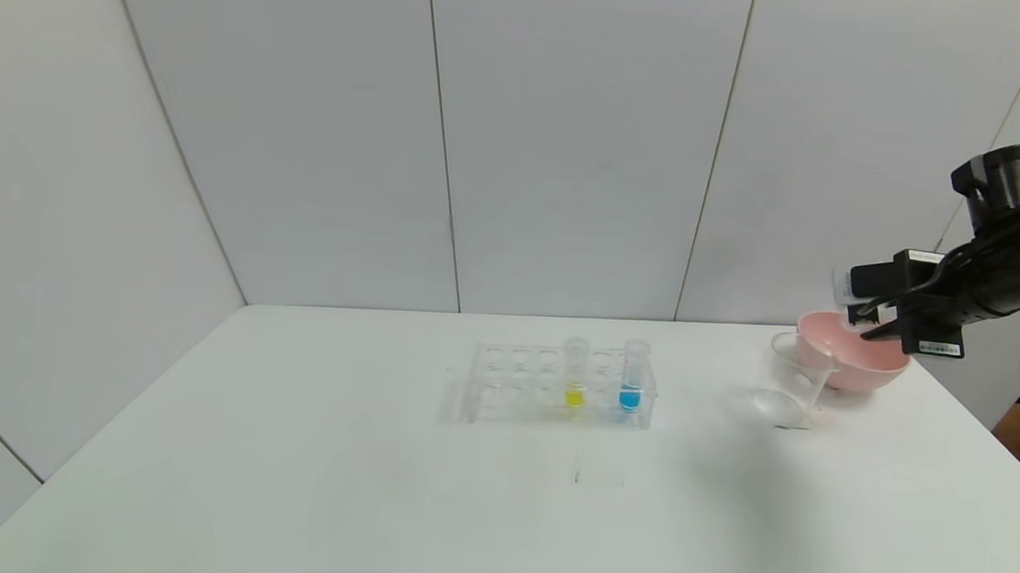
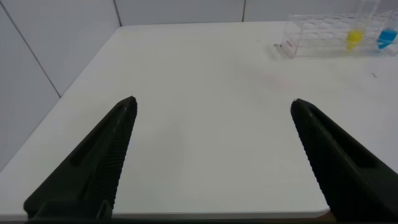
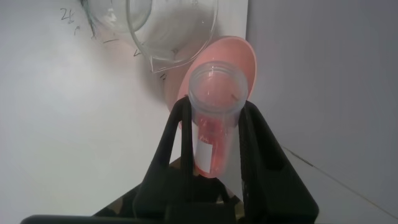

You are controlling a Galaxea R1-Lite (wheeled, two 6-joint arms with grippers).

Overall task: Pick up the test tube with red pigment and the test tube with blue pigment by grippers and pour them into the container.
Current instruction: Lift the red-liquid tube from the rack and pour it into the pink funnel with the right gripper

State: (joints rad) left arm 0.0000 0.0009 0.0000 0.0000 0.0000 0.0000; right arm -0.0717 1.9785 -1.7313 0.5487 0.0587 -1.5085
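A: Why do we hold the red tube (image 3: 213,118) tilted in our right end effector (image 3: 214,134)?

B: Its two fingers are clamped on the tube's sides, and its open mouth points away from the end effector, toward the pink bowl (image 1: 855,364). Tipped further, red would run out. The beaker (image 1: 791,380) sits just past the fingertips, a bit lower, beside the bowl on the desk (image 1: 377,489). The mouth looks to be over the bowl, so we think we must line it up with the beaker.

A: Where is the blue tube (image 1: 634,376)?

B: Far from that end effector, upright in the clear rack (image 1: 557,385), next to a yellow tube (image 1: 575,373).

A: And our left end effector (image 2: 211,155)?

B: Its fingers are wide apart with nothing between them, high over bare desk, well away from the rack.

A: What can't we see?

B: From the head, the arm hides the red tube. We can't tell how much red is left.
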